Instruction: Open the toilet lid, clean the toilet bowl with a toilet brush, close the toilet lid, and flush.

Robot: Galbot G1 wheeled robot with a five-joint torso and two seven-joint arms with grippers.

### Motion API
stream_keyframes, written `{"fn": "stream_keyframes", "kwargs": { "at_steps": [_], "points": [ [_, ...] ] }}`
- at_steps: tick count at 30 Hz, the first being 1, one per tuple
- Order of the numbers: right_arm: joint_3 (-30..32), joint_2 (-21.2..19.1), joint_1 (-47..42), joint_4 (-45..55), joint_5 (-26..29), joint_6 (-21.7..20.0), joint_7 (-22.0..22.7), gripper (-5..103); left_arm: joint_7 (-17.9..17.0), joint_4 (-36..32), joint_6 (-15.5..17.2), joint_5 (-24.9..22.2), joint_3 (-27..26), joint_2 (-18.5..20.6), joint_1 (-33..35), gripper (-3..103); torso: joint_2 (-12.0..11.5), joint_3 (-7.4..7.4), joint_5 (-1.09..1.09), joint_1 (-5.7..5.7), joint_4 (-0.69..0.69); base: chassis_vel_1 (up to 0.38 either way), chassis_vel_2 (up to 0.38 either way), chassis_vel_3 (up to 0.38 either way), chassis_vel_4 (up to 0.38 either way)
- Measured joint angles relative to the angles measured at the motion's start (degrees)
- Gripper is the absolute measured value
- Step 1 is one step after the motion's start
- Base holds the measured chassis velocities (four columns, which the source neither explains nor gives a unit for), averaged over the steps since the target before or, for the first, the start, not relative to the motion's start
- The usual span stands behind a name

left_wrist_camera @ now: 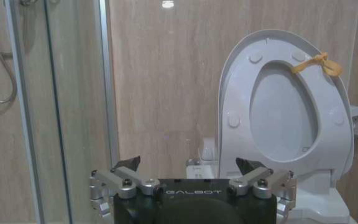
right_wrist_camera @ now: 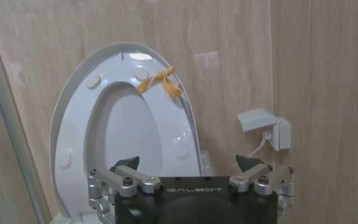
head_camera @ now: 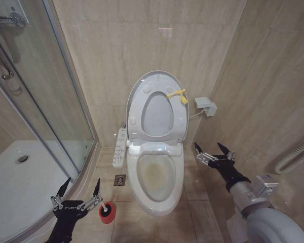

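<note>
Lid (head_camera: 157,86) raised (both tools open).

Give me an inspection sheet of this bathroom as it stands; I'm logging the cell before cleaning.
Surface: tiled floor, a floor drain left of the toilet.
Job's things: toilet lid and seat ring raised against the wall; toilet bowl exposed, yellowish inside; red holder cup on the floor, white brush handle sticking up out of it.
Clutter: nothing seen.
Grippers: left gripper beside the cup, jaws open, empty; right gripper right of the bowl, jaws open, empty.
Cables: cord to the wall box.
Surroundings: glass shower enclosure at left.
</note>
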Motion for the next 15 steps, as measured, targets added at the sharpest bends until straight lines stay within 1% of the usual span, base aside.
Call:
{"fn": "stream_keyframes", "kwargs": {
  "at_steps": [1,2,4,5,6,7,8,9,10,12,15],
  "points": [
    [-0.1,0.1,0.0,0.1,0.0,0.4,0.1,100,0.0,0.0,0.0,0.0,0.0,0.0,0.0,100,0.0,0.00,0.00,0.00,-0.02,0.000,0.000,0.000,0.000],
    [-0.4,0.2,-0.1,0.2,0.1,0.9,0.3,100,0.0,0.0,0.0,0.0,0.0,0.0,0.0,100,0.0,-0.01,-0.03,0.00,-0.03,0.000,0.000,0.000,0.000],
    [-0.6,0.2,-0.2,0.2,0.2,1.1,0.4,100,0.0,0.0,0.0,0.0,0.0,0.0,0.0,100,0.0,0.00,-0.02,0.00,-0.02,0.000,0.000,0.000,0.000],
    [-0.9,0.2,-0.2,0.2,0.2,1.7,0.4,100,0.0,0.0,0.0,0.0,0.0,0.0,0.0,100,0.0,0.00,0.00,0.00,-0.02,0.000,0.000,0.000,0.000],
    [-1.3,0.2,-0.1,-0.3,0.0,2.8,0.3,100,0.0,0.0,0.0,0.0,0.0,0.0,0.0,100,0.0,-0.01,-0.03,0.00,-0.03,0.000,0.000,0.000,0.000],
    [-1.6,0.1,0.2,-1.2,-0.5,4.2,0.1,100,0.0,0.0,0.0,0.0,0.0,0.0,0.0,100,0.0,0.00,-0.02,0.00,-0.03,0.000,0.000,0.000,0.000],
    [-1.6,0.1,0.2,-1.2,-0.5,4.2,0.1,100,0.0,0.0,0.0,0.0,0.0,0.0,0.0,100,0.0,0.00,-0.02,0.00,-0.03,0.000,0.000,0.000,0.000],
    [-1.8,0.1,0.7,-2.2,-1.0,5.4,-0.2,100,0.0,0.0,0.0,0.0,0.0,0.0,0.0,100,0.0,0.00,-0.01,0.00,-0.01,0.000,0.000,0.000,0.000],
    [-2.0,-0.1,1.3,-3.3,-1.1,6.3,-0.4,100,0.0,0.0,0.0,0.0,0.0,0.0,0.0,100,0.0,-0.01,-0.02,0.00,-0.03,0.000,0.000,0.000,0.000],
    [-2.0,-0.4,1.8,-4.1,-1.1,6.8,-0.6,100,0.0,0.0,0.0,0.0,0.0,0.0,0.0,100,0.0,0.00,-0.02,0.00,-0.02,0.000,0.000,0.000,0.000],
    [-2.2,-1.6,5.2,-8.0,-1.1,8.0,-0.9,100,0.0,0.0,0.0,0.0,0.0,0.0,0.0,100,0.0,0.00,-0.02,0.00,-0.02,0.000,0.000,0.000,0.000]
  ]
}}
